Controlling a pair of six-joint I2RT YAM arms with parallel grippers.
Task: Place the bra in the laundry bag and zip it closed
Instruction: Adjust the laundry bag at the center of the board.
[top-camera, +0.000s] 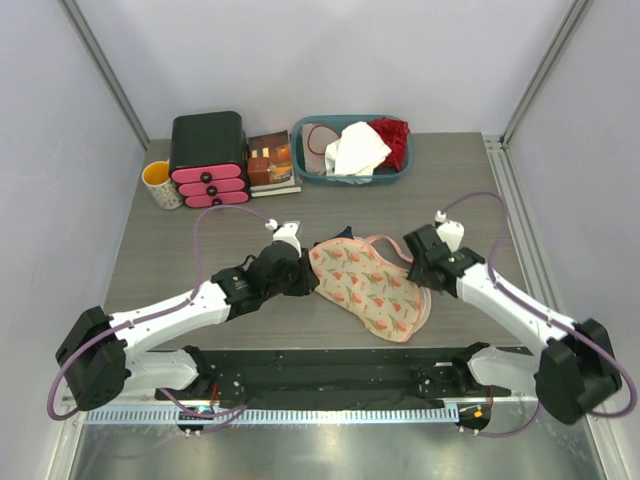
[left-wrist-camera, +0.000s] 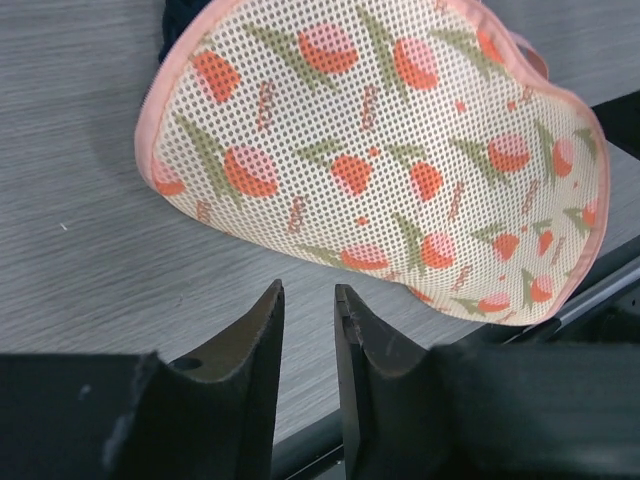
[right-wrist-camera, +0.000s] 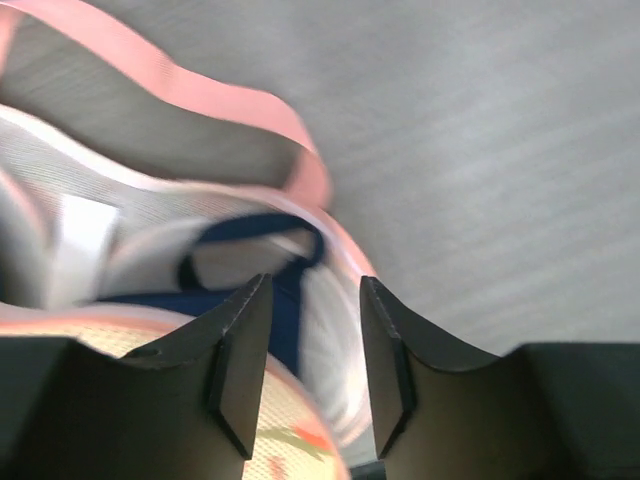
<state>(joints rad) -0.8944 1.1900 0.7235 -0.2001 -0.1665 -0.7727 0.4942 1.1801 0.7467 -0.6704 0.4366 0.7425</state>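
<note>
Table (top-camera: 150, 250) status, left to right:

- Rear left corner: yellow ceramic mug (top-camera: 161, 184), then a black box with three pink drawers (top-camera: 208, 158), then a short stack of books (top-camera: 271, 162).
- Left gripper (left-wrist-camera: 308, 290): on the bag's left end, jaws slightly apart with a narrow gap. Nothing is between them. Tips are just short of the mesh, over bare tabletop.
- Cream mesh laundry bag with reddish floral print and pink zipper trim (top-camera: 372, 290): lies flat mid-table towards the near edge, long axis slanting from rear left to near right. Not zipped, and the pink rim gapes along the rear right side.
- Dark navy blue bra (right-wrist-camera: 288, 310): inside the bag. The right wrist view shows a strap and dark fabric through the open rim. A small dark bit pokes out at the bag's rear edge in the top view.
- Teal plastic basket (top-camera: 310, 175): at the rear edge right of the books, holding a white cloth (top-camera: 355, 148) and a red garment (top-camera: 395, 140).
- Right gripper (right-wrist-camera: 315, 282): at the bag's right end, jaws spread and straddling the open rim. That view is blurred, so I cannot tell whether a finger touches the fabric.
</note>
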